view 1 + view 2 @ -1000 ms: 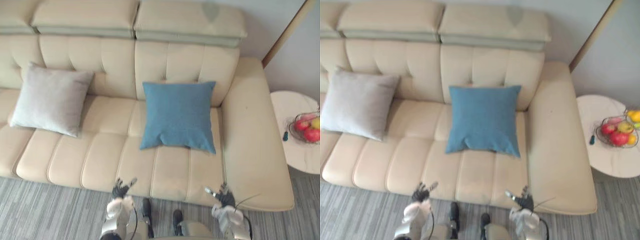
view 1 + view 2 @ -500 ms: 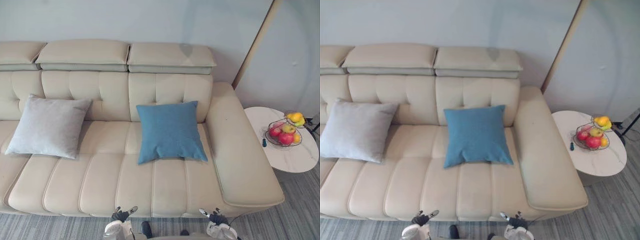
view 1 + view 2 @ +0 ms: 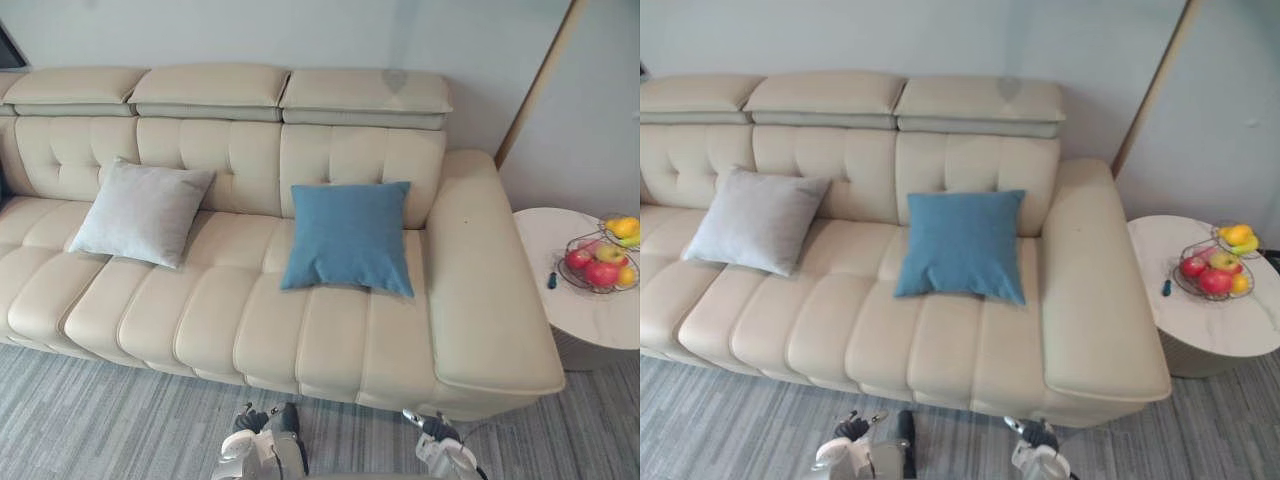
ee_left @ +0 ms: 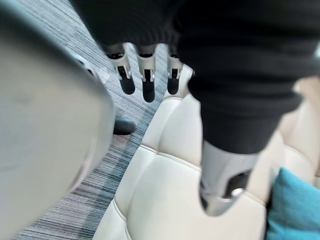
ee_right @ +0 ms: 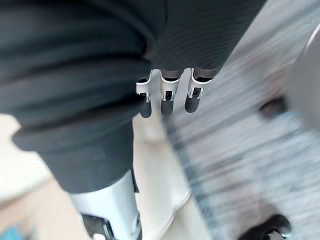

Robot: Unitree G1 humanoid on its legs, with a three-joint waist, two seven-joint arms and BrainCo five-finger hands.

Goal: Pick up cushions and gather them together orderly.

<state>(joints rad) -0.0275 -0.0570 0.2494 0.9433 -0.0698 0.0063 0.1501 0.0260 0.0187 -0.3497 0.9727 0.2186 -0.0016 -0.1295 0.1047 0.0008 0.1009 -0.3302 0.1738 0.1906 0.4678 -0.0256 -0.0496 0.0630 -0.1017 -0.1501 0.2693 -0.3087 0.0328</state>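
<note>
Left hand, right hand: fingers straight, empty, pre-reach. Far ahead, blue square fabric cushion, grey square fabric cushion, propped apart against cream leather sofa.

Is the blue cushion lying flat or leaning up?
Leaning up: the blue cushion has its top against the sofa back, bottom on the seat.

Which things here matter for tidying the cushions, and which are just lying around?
For the job: the blue square fabric cushion, the light grey square fabric cushion, the cream leather sofa they rest on.
Just lying about: the round white side table, the wire bowl of fruit on it.
</note>
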